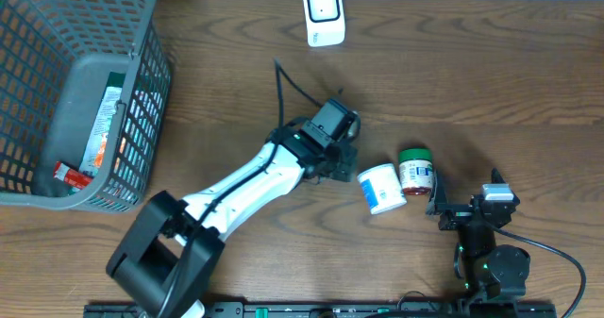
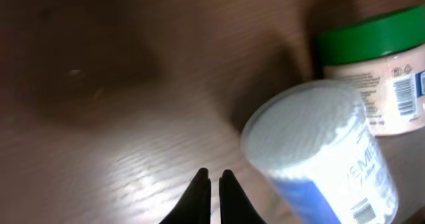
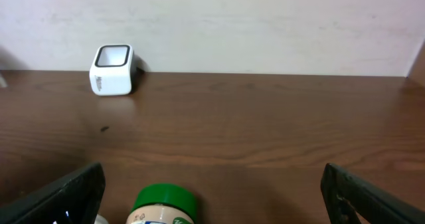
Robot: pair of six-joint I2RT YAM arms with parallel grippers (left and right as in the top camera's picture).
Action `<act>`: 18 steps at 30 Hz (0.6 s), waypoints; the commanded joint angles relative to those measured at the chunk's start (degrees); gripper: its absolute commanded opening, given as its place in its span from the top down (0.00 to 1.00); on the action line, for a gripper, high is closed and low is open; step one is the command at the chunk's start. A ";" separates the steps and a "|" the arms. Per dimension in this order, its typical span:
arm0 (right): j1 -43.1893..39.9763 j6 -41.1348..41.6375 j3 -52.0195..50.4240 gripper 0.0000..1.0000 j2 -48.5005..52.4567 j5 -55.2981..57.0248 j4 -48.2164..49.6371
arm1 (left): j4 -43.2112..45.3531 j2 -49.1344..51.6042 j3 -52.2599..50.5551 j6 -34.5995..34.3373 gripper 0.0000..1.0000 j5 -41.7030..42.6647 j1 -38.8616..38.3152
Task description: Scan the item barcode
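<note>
**Left jaws pinched shut by the tub, right jaws spread wide**

A grey basket (image 1: 151,63) sits at nine o'clock on the wooden table (image 1: 472,73), with packets (image 1: 102,129) lying inside it. The white scanner (image 1: 323,13) stands at twelve o'clock, near the far edge. The left gripper (image 1: 342,159) is near the table's centre, its fingers narrowed until they all but touch, with nothing between them. Just beside it, at its four o'clock, a white tub (image 1: 381,188) lies on its side, and the left wrist view shows a barcode on its label. A green-lidded jar (image 1: 414,170), also barcoded, is just beside the tub at its two o'clock. The right gripper (image 1: 469,209) sits at the jar's four o'clock, jaws spread wide and empty
</note>
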 commanded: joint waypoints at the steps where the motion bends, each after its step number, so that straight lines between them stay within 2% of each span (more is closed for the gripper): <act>1: 0.20 -0.87 -0.24 0.01 -0.13 0.52 0.00 | -6.23 -1.27 -0.17 0.81 0.92 -1.25 -1.25; 6: 0.20 -0.87 -0.24 0.01 -0.13 0.55 0.00 | -10.34 -3.87 1.70 1.16 0.92 -0.90 0.00; 11: 0.20 -0.87 -0.24 0.01 -0.13 0.55 0.00 | -19.50 -5.33 5.79 2.58 0.92 -4.07 0.48; 18: 0.20 -0.87 -0.24 0.01 -0.13 0.55 0.00 | -26.34 -5.31 9.57 2.69 0.92 -3.89 1.07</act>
